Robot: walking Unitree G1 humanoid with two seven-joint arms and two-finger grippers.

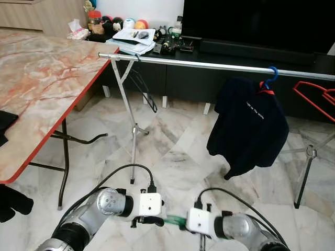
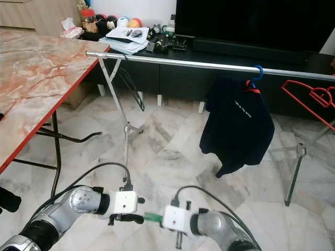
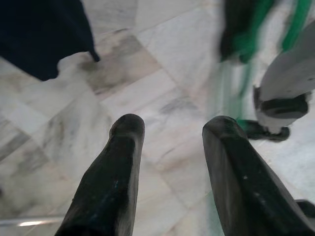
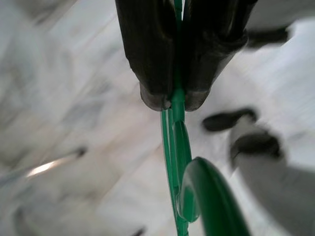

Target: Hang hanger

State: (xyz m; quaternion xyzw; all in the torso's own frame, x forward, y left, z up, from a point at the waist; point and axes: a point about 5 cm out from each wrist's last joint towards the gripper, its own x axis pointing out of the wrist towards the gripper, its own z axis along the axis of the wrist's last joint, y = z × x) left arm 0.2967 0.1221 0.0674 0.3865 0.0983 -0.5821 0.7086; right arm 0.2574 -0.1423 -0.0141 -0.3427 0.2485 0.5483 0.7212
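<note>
Down low, closest in, the right gripper (image 4: 170, 101) has its two black fingers pressed tight on a green hanger (image 4: 179, 147), the thin plastic pinched right between the pads. Just beside it, facing it across a small gap, the left gripper (image 3: 170, 130) has its fingers spread with nothing between them, and the green hanger shows as a blur just beyond its tips. In the head view both wrists sit low over the marble floor (image 1: 172, 157), the green piece poking out between them.

Further out from the grippers, and well above them, runs the silver rail (image 1: 209, 65) of the clothes rack. A dark shirt (image 1: 248, 125) already hangs there on a blue hanger (image 1: 271, 77), and a red hanger (image 1: 314, 97) sits beyond it towards the right.

So by my read, the grasp is done; lifting the hanger and hooking it over the rail is all still to come.
</note>
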